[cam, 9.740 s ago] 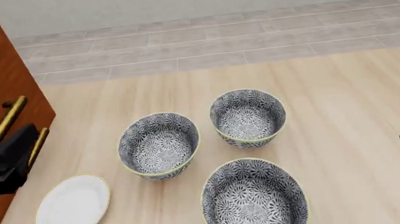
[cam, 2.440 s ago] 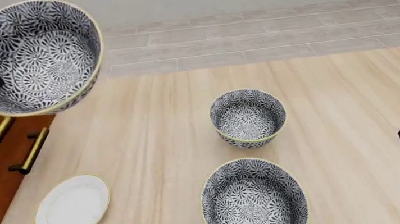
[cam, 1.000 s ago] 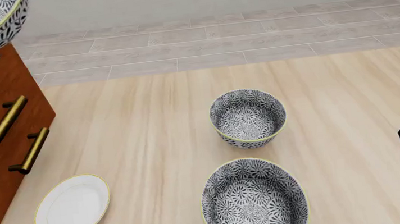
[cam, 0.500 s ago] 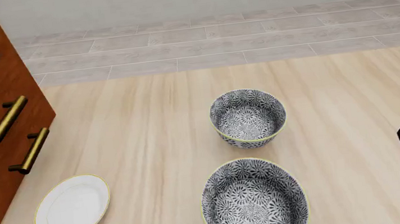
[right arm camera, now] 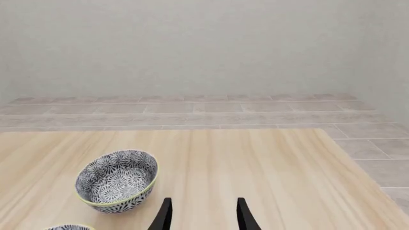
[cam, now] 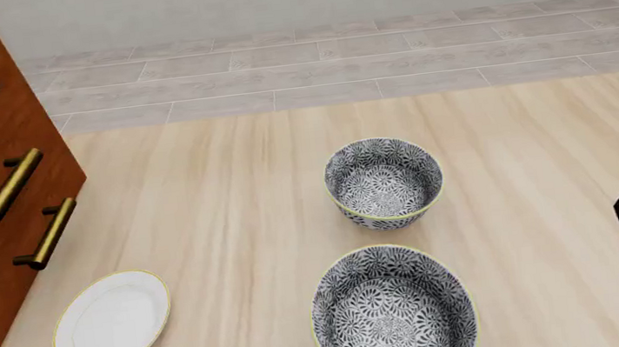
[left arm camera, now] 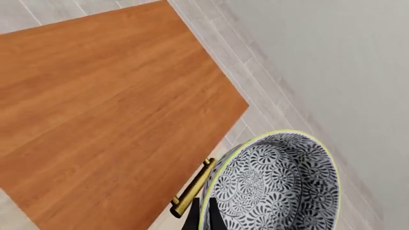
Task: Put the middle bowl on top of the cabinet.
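No text, label, brand, number or sign can be read on anything in these views; every surface is unmarked.

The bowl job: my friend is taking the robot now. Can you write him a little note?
Left gripper: shut on the middle bowl, holding it by the rim up over the cabinet top, near its front edge.
Right gripper: open, holding nothing, low over the table.
Done: the bowl is picked up and carried to the cabinet.
Left: lower it onto the top, let go, pull back.
The other two bowls and the plate are on the table.
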Controlling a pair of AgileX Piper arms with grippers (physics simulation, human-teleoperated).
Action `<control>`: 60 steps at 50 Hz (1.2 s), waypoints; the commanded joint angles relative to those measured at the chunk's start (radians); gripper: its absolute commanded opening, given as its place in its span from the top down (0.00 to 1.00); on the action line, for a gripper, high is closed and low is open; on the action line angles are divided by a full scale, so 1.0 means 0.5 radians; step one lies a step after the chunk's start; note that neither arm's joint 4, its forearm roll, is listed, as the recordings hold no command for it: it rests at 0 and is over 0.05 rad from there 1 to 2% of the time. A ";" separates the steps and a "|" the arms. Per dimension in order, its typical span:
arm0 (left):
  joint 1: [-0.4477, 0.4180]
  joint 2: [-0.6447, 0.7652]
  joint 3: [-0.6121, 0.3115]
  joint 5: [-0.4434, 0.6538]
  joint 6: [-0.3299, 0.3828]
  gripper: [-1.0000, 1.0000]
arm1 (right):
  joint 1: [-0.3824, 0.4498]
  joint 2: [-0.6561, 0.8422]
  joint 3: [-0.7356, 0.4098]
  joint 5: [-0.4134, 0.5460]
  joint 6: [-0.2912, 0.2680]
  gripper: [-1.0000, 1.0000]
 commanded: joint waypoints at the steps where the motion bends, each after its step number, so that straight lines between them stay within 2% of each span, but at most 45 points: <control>1: 0.046 0.016 -0.060 0.013 -0.019 1.00 | 0.003 0.015 -0.006 -0.014 -0.001 0.00; 33: 0.129 0.055 -0.120 0.023 -0.134 1.00 | 0.014 0.021 -0.011 -0.019 -0.007 0.00; 60: 0.321 0.118 -0.109 -0.041 -0.211 1.00 | 0.017 0.029 0.000 -0.025 -0.009 0.00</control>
